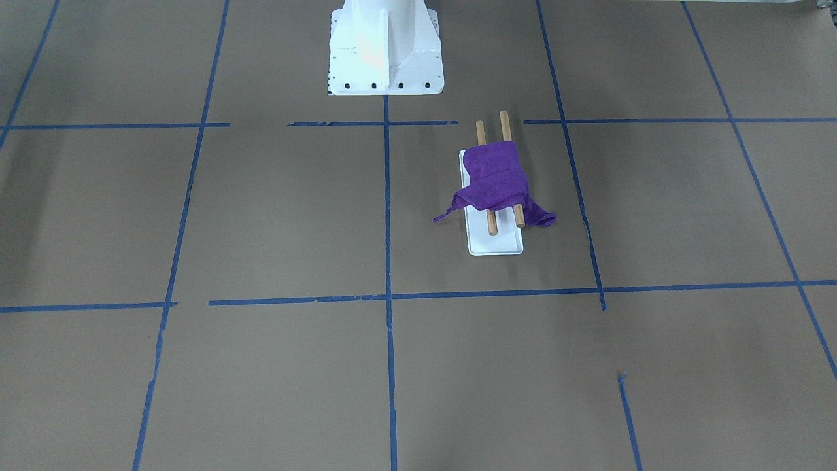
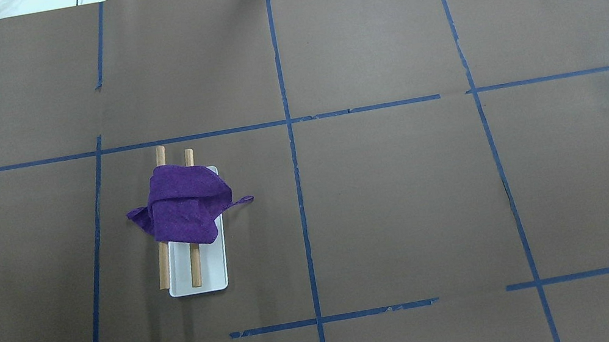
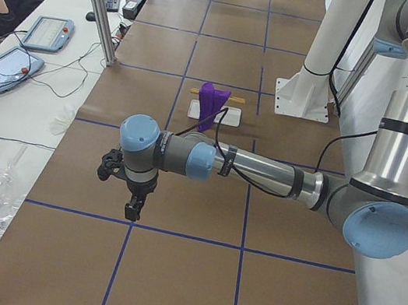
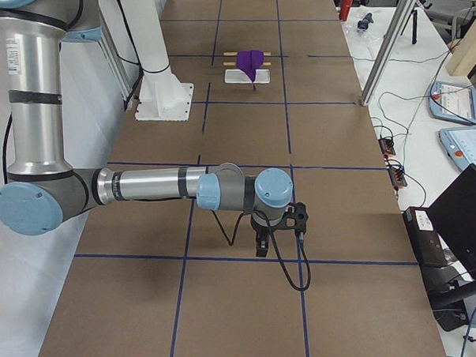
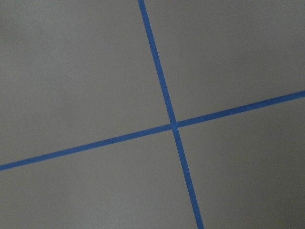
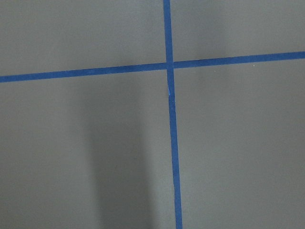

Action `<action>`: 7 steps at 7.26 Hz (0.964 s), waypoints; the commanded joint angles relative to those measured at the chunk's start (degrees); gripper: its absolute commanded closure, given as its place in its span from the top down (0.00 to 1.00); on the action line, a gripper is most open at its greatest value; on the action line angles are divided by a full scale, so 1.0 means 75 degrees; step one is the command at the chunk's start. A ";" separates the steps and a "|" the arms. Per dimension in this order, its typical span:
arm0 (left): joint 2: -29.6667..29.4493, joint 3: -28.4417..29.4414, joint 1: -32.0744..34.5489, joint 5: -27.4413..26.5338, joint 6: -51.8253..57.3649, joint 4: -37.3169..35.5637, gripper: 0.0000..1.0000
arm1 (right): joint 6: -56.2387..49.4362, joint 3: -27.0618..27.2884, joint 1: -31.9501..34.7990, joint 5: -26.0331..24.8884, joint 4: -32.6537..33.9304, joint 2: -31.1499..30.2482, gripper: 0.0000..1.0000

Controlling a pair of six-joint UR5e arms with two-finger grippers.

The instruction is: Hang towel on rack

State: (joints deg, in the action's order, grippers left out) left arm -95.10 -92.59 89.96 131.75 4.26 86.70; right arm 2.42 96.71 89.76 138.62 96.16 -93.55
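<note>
Two idle: left end effector (image 3: pixel 131 208), right end effector (image 4: pixel 261 247), open/closed can't tell; towel (image 2: pixel 184 209) bunched lopsided on rack (image 2: pixel 214 276) toward left edge of worktop (image 2: pixel 410 209). Hanging tail could drag it off.

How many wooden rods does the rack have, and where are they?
2. Both run parallel above the white base of the rack: one rod at its edge, the other rod beside it. The towel drapes over both and hides their middles.
</note>
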 commanded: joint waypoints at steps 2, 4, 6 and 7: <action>-0.0012 0.0006 0.0016 0.0000 -0.0017 0.0006 1.00 | 0.0075 -0.0074 0.0021 -0.0013 -0.0002 0.0249 1.00; -0.0012 -0.0006 0.0040 0.0012 -0.0040 -0.0006 1.00 | 0.0087 -0.0296 0.0044 -0.0002 0.0010 0.0449 1.00; -0.0012 -0.0017 0.0063 0.0012 -0.0377 -0.0029 1.00 | 0.0087 -0.0296 0.0079 0.0010 0.0010 0.0450 1.00; -0.0024 -0.0029 0.0075 0.0001 -0.0624 -0.0029 1.00 | 0.0087 -0.0308 0.0079 0.0010 0.0010 0.0438 1.00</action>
State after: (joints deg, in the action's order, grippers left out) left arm -95.22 -92.73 90.42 131.81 1.72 86.53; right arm 3.07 94.50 90.29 138.68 96.24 -90.24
